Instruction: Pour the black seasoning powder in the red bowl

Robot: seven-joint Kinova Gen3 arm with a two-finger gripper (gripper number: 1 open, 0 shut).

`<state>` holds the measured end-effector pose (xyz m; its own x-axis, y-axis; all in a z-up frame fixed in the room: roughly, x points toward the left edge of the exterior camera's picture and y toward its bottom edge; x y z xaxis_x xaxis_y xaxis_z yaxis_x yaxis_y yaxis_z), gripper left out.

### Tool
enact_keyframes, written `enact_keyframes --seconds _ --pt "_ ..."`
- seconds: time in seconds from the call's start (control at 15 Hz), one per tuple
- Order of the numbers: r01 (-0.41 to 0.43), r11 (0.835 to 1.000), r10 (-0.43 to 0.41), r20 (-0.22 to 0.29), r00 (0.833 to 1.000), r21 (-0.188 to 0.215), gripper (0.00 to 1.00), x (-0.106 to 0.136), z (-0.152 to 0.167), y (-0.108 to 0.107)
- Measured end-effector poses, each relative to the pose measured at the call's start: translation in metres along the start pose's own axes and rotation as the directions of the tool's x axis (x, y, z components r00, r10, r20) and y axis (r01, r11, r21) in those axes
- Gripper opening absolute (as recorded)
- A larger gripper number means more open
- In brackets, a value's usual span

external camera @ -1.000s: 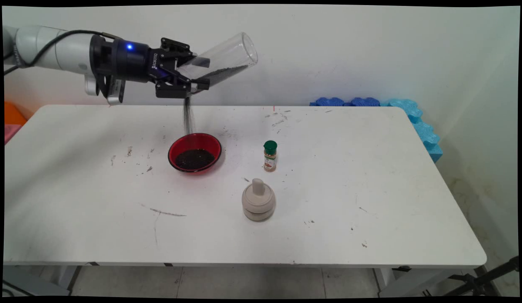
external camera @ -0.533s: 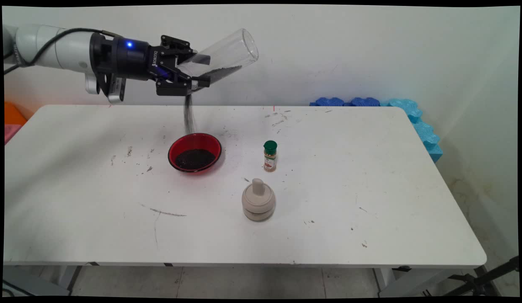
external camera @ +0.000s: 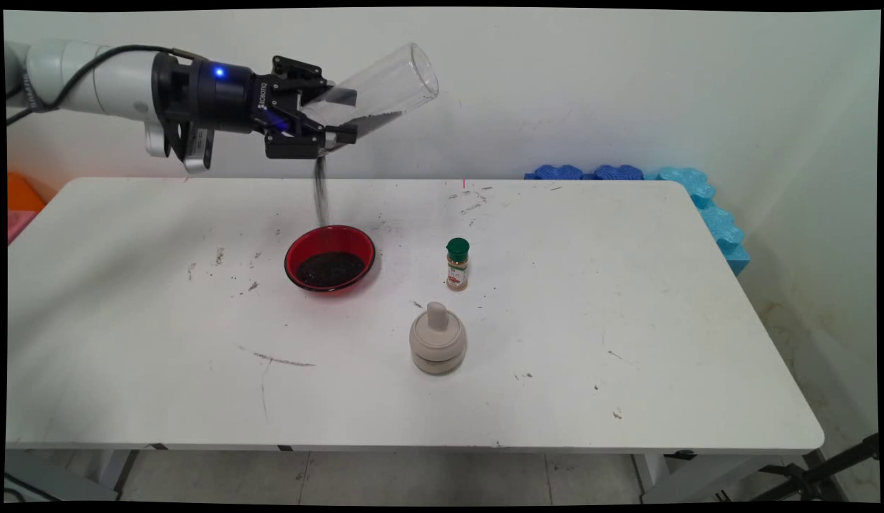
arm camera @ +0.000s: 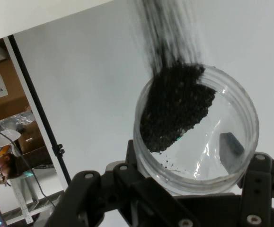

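Clear plastic cup [external camera: 374,91] sits clamped between the fingers of the gripper [external camera: 340,114], tipped mouth-down high above the table's [external camera: 627,320] left half. Dark granules [arm camera: 174,106] stream from its rim into the red bowl [external camera: 331,258] directly below. A green-capped spice jar [external camera: 457,264] stands right of the bowl, a beige lidded pot [external camera: 438,340] nearer the front edge.
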<state>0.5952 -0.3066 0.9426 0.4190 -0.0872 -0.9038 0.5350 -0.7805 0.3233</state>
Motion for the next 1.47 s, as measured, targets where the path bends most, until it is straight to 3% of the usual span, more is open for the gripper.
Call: enact_keyframes --seconds 1.47 --pt "-0.01 0.999 0.011 0.043 0.999 -0.034 0.0 -0.0078 -0.0007 0.0068"
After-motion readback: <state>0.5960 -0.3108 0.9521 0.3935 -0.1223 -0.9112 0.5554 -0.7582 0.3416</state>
